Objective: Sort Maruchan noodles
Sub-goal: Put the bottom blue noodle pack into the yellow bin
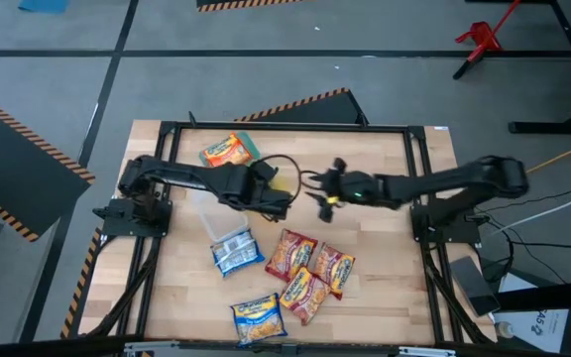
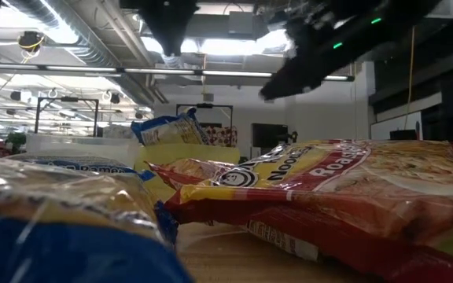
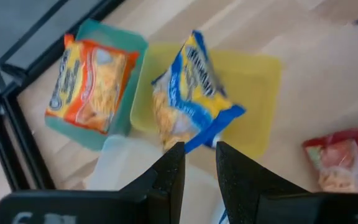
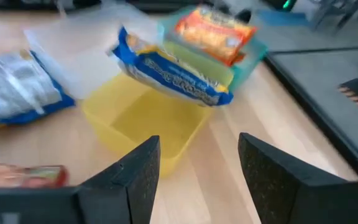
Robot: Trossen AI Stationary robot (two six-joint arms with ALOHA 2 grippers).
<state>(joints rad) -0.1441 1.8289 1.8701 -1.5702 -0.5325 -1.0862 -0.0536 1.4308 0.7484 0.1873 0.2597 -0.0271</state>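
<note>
A blue-and-yellow noodle packet (image 3: pixel 191 93) lies tilted on the yellow container (image 4: pixel 148 121), against its rim beside the green container (image 3: pixel 114 34), one end sticking up. An orange packet (image 3: pixel 89 78) lies flat in the green container. My left gripper (image 3: pixel 199 152) hangs above the yellow container, clear of the packet. Its fingers stand a narrow gap apart with nothing between them. My right gripper (image 4: pixel 197 165) stands half open just to the right of the yellow container, pointing at it and touching nothing.
A clear container (image 1: pixel 206 210) stands nearer than the yellow one. On the near half of the table lie a blue-and-white packet (image 1: pixel 236 250), three red-brown packets (image 1: pixel 290 253) (image 1: pixel 333 266) (image 1: pixel 305 293) and a blue-and-yellow one (image 1: pixel 258 315). A black frame (image 1: pixel 419 178) borders the table.
</note>
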